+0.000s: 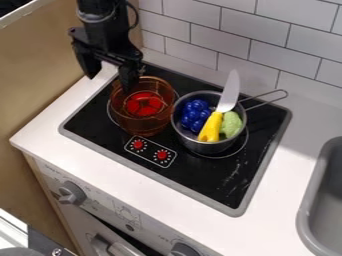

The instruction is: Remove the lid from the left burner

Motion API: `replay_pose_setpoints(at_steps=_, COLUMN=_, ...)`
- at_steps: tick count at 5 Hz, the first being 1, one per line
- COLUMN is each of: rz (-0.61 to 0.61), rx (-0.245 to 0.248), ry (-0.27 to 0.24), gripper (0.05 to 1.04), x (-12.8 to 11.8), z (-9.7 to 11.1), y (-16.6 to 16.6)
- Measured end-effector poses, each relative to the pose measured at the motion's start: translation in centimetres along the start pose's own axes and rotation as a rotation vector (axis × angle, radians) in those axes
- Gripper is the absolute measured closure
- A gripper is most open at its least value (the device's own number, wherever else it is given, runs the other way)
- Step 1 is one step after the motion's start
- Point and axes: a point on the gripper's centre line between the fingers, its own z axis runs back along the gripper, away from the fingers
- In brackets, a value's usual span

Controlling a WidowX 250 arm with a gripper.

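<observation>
Camera view: lifting and removal are judged outstanding; the amber vessel (141, 114), presumed lid, is seated on the left burner (109, 111), just below the end effector (110, 70), whose jaws are spread, empty.

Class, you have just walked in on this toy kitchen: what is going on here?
The black gripper is open at the far left edge of the amber see-through pot on the left burner; whether it touches the pot is unclear. Something red shows through the pot. On the right burner, a metal pot holds blue grapes, a light-green piece and a yellow-handled knife, blade up.
</observation>
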Motion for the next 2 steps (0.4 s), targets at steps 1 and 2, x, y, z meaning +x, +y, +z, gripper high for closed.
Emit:
replay_pose_setpoints(at_steps=1, rz=0.088, rx=0.018, ry=0.043, gripper=0.083, x=-1.5, z=-0.8, y=-0.8)
replay_pose_setpoints(at_steps=2, rz=0.118, rx=0.003, ry=0.022, gripper=0.083, x=-2.8, z=-1.0, y=-1.4)
